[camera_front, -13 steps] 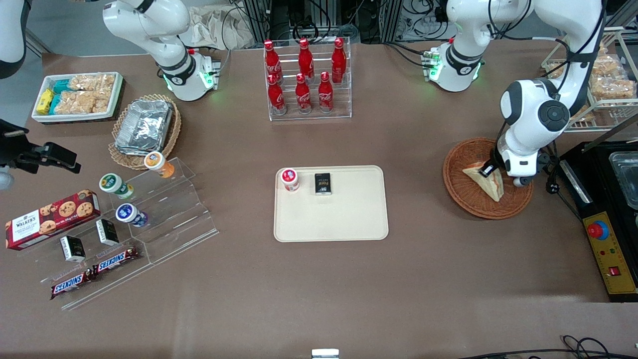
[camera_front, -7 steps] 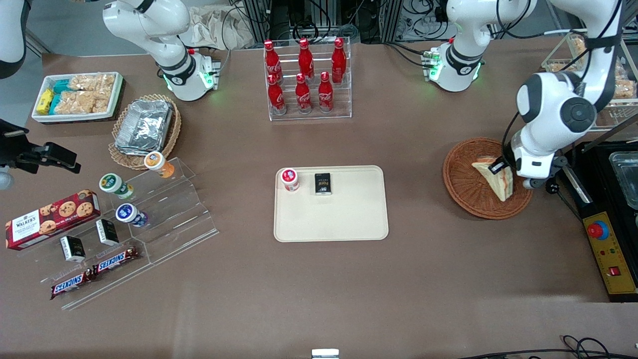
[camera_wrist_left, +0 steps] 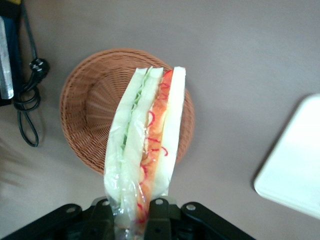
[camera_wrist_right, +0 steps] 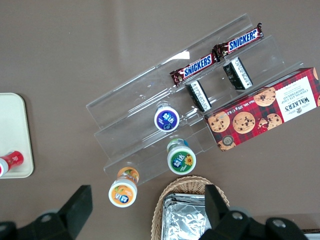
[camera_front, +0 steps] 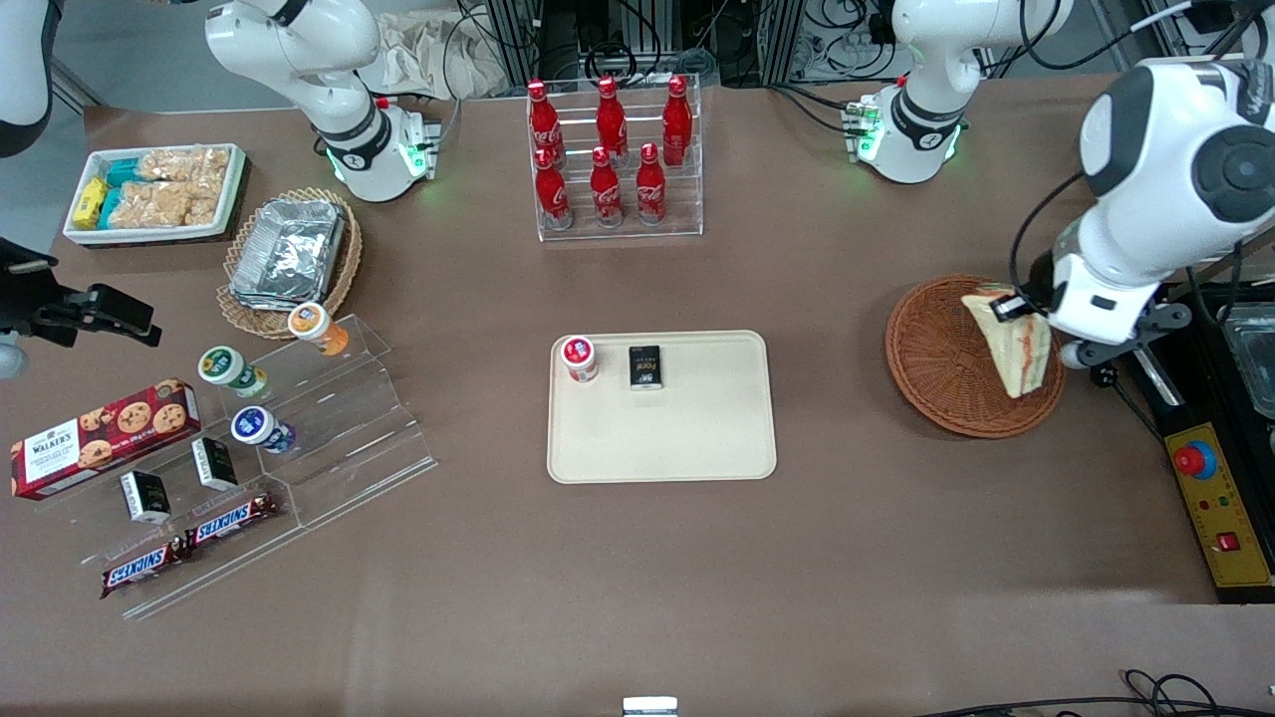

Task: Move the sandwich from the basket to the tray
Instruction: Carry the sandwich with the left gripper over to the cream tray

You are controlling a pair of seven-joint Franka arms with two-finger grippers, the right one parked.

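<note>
One sandwich (camera_wrist_left: 146, 150) pinched in gripper (camera_front: 1018, 311), hanging clear above basket (camera_front: 936, 368); now best carried level toward tray (camera_front: 697, 438), well off sideways; squeezing gently, avoiding cup (camera_front: 579, 358) there.

The gripper (camera_wrist_left: 131, 212) is cut off at the picture's edge with the sandwich (camera_wrist_left: 145, 150) clamped between its fingers, the sandwich covers part of the basket (camera_wrist_left: 87, 107), and only a corner of the tray (camera_wrist_left: 295, 170) shows in the wrist view.
</note>
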